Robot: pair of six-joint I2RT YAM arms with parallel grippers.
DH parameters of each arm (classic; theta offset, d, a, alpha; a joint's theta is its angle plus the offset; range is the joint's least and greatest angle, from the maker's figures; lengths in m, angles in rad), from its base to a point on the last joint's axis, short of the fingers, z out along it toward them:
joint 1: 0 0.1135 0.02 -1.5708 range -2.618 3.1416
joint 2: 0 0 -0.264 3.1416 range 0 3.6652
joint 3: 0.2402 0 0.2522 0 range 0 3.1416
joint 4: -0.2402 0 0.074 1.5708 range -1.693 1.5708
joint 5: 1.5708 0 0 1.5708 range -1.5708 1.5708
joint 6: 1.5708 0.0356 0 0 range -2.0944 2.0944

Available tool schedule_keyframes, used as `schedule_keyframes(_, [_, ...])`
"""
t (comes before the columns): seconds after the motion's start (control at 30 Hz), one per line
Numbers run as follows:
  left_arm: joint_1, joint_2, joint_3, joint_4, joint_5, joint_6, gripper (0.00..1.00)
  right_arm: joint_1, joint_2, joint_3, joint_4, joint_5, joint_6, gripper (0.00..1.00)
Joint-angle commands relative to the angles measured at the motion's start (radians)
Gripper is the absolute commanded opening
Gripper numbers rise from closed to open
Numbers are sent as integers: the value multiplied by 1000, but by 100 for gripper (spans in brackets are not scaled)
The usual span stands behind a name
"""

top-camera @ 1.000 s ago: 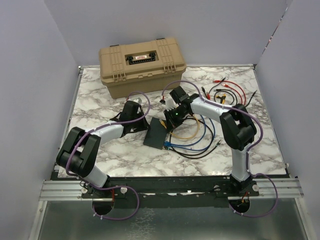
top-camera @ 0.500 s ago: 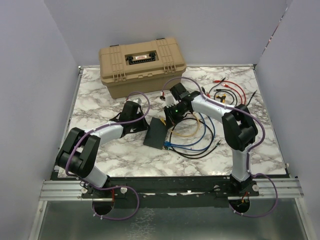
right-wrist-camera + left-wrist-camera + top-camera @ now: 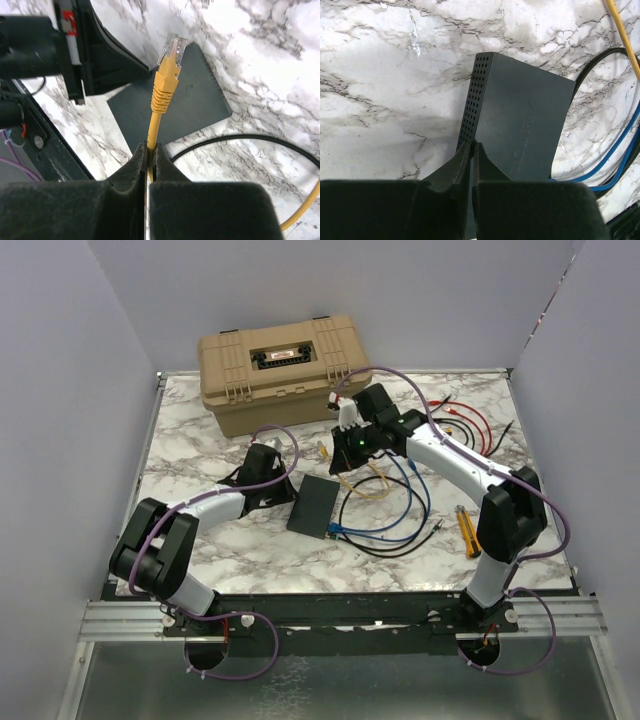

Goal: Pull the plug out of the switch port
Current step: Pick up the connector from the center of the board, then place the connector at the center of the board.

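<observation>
Black-fingered, the right gripper pinches the yellow cable just below its clear-tipped plug, held free above the switch, a thin matte-black box with a perforated side lying flat near the middle of the marble table, the left gripper pressed shut at its edge.

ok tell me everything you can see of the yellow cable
The yellow cable ends in a clear plastic plug with a ribbed yellow boot behind it. The plug sits in no port: it points up in the air above the black switch. The right end effector is shut on the cord just below the boot. The rest of the cord trails away and lies in a loose loop on the marble table.
</observation>
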Motion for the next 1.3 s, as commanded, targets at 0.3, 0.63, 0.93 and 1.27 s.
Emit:
schedule_keyframes(0.3, [-3, 15, -78, -182, -18, 22, 0, -16, -81, 193, -26, 74, 89, 0])
schedule_keyframes(0.63, [-3, 17, -79, -180, -19, 18, 0, -112, -100, 281, -98, 104, 132, 0])
schedule_keyframes(0.93, [-4, 21, -83, -179, -9, 21, 0, -290, -149, 254, -108, 72, 182, 0])
schedule_keyframes(1.27, [-4, 20, -87, -178, -6, 23, 0, -451, -148, 309, -147, 111, 135, 0])
